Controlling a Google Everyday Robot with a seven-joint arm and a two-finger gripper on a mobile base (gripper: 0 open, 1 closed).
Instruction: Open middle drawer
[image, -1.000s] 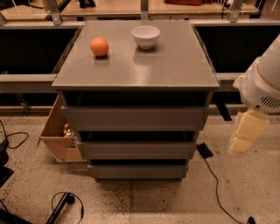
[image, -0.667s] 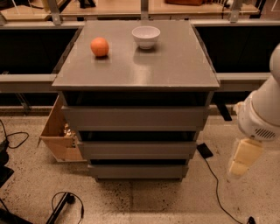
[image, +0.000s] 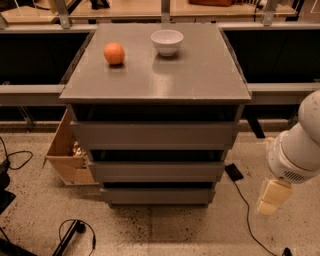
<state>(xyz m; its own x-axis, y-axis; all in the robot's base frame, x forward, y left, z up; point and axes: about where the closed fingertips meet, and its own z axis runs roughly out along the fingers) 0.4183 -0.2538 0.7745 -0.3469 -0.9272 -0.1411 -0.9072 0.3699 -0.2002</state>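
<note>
Over the last second the robot's cream-coloured gripper (image: 268, 204) had sunk lower beside the right flank of the grey three-drawer cabinet (image: 200, 75) and edged slightly inward. It hung apart from the cabinet, roughly level with the lowest drawer front and pointing down toward the speckled floor. Whether it was open or closed could not be told. The middle drawer (image: 156, 171), the plain grey handleless panel between the taller top front (image: 155, 134) and the narrower bottom front (image: 157, 195), sat unmoved and apparently shut. Nothing on top had shifted either: the round orange fruit (image: 114, 53) and the small white bowl (image: 167, 41) stood where they had been. The descent looked like an approach only, and the opening itself had not begun.
</note>
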